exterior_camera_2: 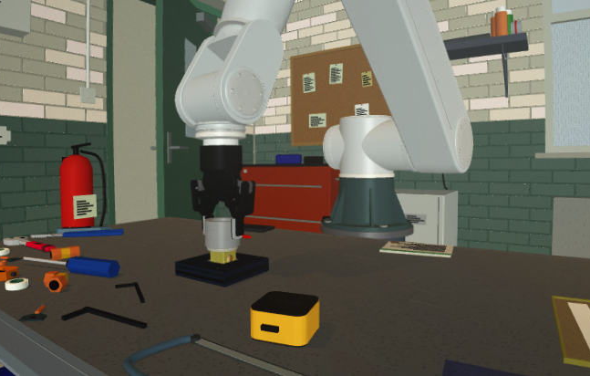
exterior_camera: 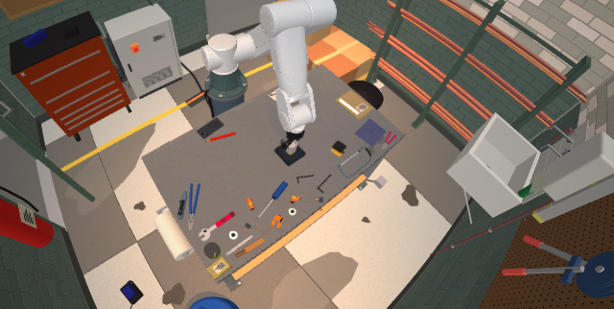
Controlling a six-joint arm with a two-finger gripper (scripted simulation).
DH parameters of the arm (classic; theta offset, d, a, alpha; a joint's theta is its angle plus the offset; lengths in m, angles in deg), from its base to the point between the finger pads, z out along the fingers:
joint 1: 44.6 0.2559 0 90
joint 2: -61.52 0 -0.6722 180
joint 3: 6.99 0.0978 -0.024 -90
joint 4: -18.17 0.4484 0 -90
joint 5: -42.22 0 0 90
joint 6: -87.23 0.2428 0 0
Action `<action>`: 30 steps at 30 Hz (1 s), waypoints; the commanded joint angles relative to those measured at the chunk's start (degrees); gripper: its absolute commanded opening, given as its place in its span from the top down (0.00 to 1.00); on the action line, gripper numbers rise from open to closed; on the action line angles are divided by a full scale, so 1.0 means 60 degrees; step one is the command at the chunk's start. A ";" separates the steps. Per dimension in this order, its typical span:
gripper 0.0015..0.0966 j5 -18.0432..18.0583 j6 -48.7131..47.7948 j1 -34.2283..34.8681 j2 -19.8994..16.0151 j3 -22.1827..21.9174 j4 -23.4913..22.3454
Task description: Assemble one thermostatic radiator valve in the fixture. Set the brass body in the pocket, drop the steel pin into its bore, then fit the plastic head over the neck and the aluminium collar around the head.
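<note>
The brass body (exterior_camera_2: 222, 256) sits in the pocket of the dark fixture (exterior_camera_2: 221, 269) (exterior_camera: 290, 153) at the middle of the bench. A grey cylindrical part, the aluminium collar (exterior_camera_2: 219, 233), stands over the body's top. The collar is gripped by my gripper (exterior_camera_2: 220, 224) (exterior_camera: 291, 142), which comes straight down from above. The plastic head and the steel pin are hidden inside the stack; I cannot see them.
The robot base (exterior_camera_2: 366, 196) stands behind the fixture. A yellow box (exterior_camera_2: 285, 317) lies in front of it. Hex keys (exterior_camera_2: 103, 316), a blue-handled screwdriver (exterior_camera_2: 87, 266) and orange fittings (exterior_camera_2: 54, 281) lie to the left. A hacksaw (exterior_camera_2: 166, 348) lies near the front edge.
</note>
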 commanded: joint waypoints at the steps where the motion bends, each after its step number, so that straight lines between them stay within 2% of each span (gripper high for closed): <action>1: 0.72 0.0000 0.0000 0.0000 0.0008 -0.0004 0.0000; 29: 0.13 0.0000 0.0000 0.0000 0.0007 -0.0004 0.0000; 30: 0.13 0.0000 0.0000 0.0000 0.0007 -0.0004 0.0000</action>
